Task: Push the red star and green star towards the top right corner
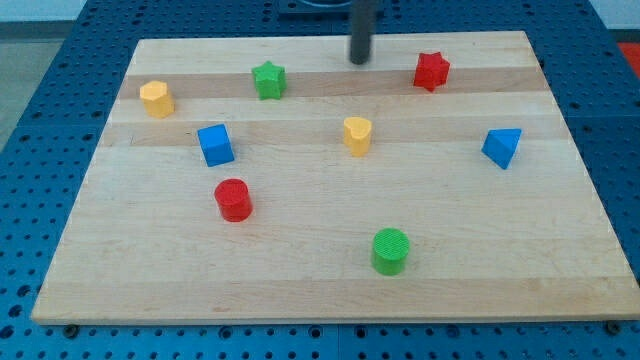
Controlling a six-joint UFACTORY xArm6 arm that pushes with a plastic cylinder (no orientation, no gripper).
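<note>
The red star [431, 71] lies near the view's top right of the wooden board [330, 290]. The green star [268, 80] lies at the top, left of centre. My tip [360, 60] stands at the board's top edge, between the two stars. It is about 70 pixels left of the red star and about 90 pixels right of the green star, touching neither.
A yellow block [156, 98] sits at top left and a yellow block [357, 134] at centre. A blue cube [215, 144] and a red cylinder [233, 199] are at left. A blue triangular block [502, 147] is at right, a green cylinder [390, 250] at bottom.
</note>
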